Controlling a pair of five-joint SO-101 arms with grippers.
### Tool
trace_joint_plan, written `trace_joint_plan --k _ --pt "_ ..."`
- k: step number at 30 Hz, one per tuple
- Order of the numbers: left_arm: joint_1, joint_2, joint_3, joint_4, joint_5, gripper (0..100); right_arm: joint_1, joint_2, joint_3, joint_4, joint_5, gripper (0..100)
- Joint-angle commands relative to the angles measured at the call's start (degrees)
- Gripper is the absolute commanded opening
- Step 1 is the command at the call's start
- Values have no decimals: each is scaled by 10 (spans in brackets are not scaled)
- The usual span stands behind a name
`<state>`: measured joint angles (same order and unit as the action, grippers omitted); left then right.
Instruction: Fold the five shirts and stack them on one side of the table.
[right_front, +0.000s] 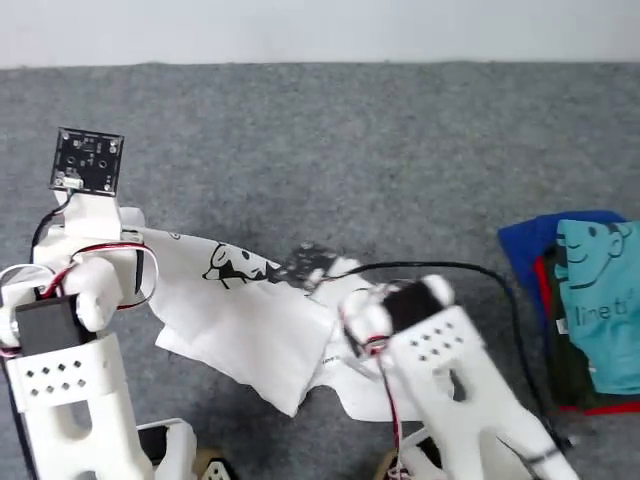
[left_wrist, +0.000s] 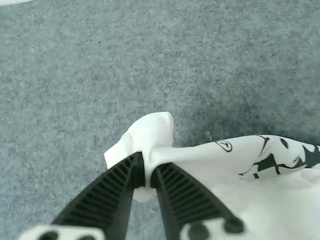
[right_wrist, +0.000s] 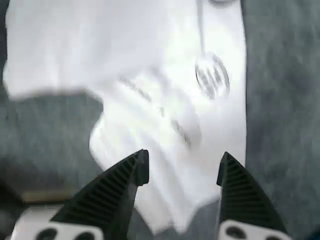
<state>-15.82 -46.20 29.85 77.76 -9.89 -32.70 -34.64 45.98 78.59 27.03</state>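
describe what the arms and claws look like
The left arm and right arm are white plastic shells with rows of small holes, black motors and red, white and black wires. A black cable runs by the right one. The left claw and right claw are black, ribbed and tapered, on white bases.
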Motion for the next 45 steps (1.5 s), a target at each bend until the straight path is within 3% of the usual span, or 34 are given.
trace_joint_plan --k 1,6,17,23,27,30,33,45 --pt "0 -7 -3 -10 -3 14 -36 85 1 -95 -27 231" --pt "0 -7 -3 -8 -3 14 -54 199 -37 -155 -26 231" --pt "0 -4 -3 -7 -3 14 -82 332 -178 -164 -27 229" --pt "0 -7 -3 -7 -3 14 -102 401 -207 -171 -24 106" --pt "0 -7 -3 -6 -3 14 -101 430 -214 -180 -24 86" --pt "0 -7 -3 -6 -3 14 -101 431 -218 -175 -23 80" --pt "0 -7 -3 -6 -3 14 -101 428 -219 -174 -9 2" --pt "0 -7 -3 -6 -3 14 -35 200 -282 -22 11 10"
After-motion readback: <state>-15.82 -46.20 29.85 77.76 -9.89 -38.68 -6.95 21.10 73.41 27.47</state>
